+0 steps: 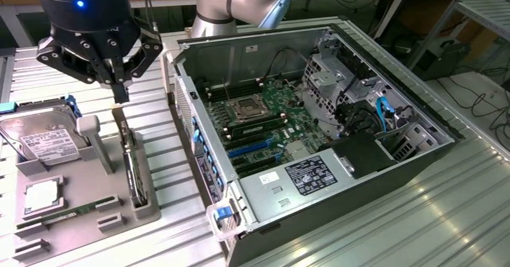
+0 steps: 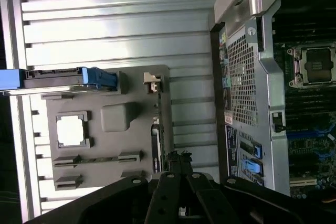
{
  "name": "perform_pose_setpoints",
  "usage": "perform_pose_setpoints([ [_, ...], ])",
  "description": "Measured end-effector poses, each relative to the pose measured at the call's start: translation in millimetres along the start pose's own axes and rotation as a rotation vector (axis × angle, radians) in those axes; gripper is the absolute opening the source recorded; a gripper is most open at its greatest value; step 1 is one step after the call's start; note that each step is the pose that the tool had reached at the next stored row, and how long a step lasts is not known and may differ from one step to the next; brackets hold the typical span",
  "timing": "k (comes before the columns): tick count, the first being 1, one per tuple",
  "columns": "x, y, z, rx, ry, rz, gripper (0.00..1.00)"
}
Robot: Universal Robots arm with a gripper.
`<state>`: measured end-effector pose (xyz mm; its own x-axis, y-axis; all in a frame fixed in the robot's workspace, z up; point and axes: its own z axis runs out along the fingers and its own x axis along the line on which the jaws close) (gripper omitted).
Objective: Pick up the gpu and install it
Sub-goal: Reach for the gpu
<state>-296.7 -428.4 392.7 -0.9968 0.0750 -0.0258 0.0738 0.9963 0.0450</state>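
Note:
The gpu (image 1: pixel 131 162) stands on its edge in a slot of the grey holder tray (image 1: pixel 104 219), at the exterior view's left; I see it edge-on as a thin dark card. My gripper (image 1: pixel 119 95) hangs a little above the card's far end, shut, with nothing between its fingers. In the wrist view the shut gripper (image 2: pixel 178 158) points down at the gpu (image 2: pixel 156 142), which sits in the grey tray (image 2: pixel 105 145). The open computer case (image 1: pixel 239 52) lies beside the tray, its motherboard (image 1: pixel 267 120) exposed with blue expansion slots (image 1: pixel 251 150).
On the tray lie a silver hard drive (image 1: pixel 44 138) with blue rails, a processor (image 1: pixel 40 196) and a narrow memory stick (image 1: pixel 68 214). A grey post (image 1: pixel 89 137) rises next to the gpu. The case's side wall (image 1: pixel 199 141) stands close to the tray on the ribbed metal table (image 1: pixel 414 219).

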Motion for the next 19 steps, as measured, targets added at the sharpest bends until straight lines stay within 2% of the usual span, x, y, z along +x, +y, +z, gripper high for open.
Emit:
perform_pose_setpoints([
  [13, 26.3, -3.0, -0.5, -0.0033, -0.0016, -0.002, 0.11],
  [19, 29.3, -3.5, -0.6, -0.0035, -0.0016, -0.002, 0.11],
])
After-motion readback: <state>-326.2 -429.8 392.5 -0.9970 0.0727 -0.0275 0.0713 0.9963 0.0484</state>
